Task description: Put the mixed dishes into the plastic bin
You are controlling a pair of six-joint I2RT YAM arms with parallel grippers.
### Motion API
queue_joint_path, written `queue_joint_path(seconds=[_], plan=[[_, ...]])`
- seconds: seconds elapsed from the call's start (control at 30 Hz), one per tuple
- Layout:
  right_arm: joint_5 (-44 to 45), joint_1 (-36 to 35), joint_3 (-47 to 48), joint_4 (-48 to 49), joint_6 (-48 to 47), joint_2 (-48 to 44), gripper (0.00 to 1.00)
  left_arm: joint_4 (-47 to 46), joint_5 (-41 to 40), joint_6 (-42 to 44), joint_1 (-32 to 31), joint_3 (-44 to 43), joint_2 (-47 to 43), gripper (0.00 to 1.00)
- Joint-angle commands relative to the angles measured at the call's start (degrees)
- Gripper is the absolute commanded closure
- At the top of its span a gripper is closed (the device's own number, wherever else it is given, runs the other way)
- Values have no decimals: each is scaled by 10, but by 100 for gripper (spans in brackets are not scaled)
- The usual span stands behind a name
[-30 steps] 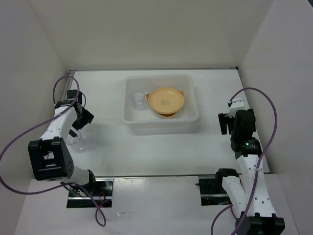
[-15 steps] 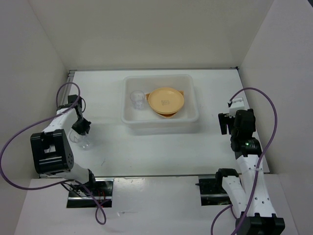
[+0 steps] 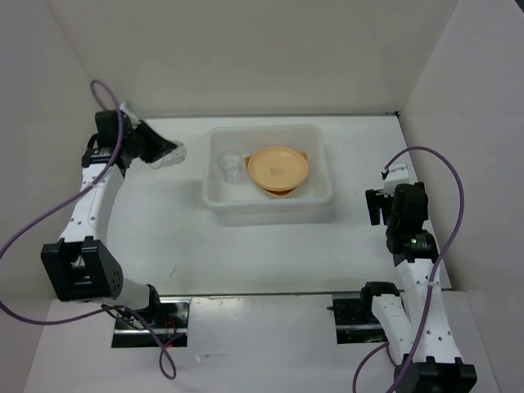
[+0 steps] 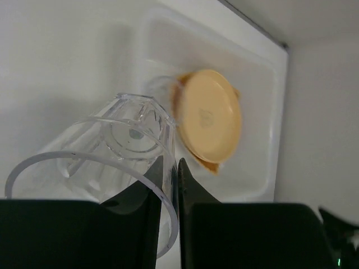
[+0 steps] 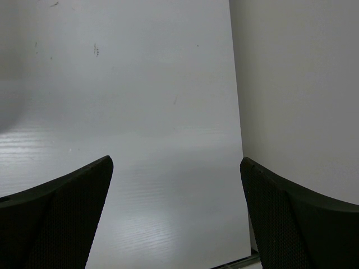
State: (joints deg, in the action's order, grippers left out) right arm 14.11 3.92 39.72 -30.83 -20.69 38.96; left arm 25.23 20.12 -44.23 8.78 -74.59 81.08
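Cup (image 4: 112, 162), wall pinched in left claw (image 3: 157, 151), hangs sideways in air just left of bin (image 3: 270, 211), likely high to clear rim. Bin holds plate (image 3: 278, 166), second cup (image 3: 229, 166). Right claw (image 5: 175, 162) wide, parked aside over tabletop (image 3: 246, 254), leaving path free

Two arms, left arm (image 3: 97, 205) and right arm (image 3: 420, 278): white links, black joint housings (image 3: 78, 274). Purple cable (image 3: 426, 148) loops off each. Green LED (image 3: 418, 240) on the right. Right gripper (image 5: 176, 159): black mesh-textured fingers (image 5: 291, 224).
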Motion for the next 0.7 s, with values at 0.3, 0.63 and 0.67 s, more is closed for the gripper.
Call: queue_joint_path(seconds=[0.3,0.63,0.67], plan=[[-4,8,-8,24,-3,-12,2,216,-40,306,-283,-262,216,99],[-4,14,-8,24,-3,-12,2,242,-170,301,-375,-268,300,100],[-4,14,-8,24,-3,-12,2,242,-177,301,-380,-262,311,100]])
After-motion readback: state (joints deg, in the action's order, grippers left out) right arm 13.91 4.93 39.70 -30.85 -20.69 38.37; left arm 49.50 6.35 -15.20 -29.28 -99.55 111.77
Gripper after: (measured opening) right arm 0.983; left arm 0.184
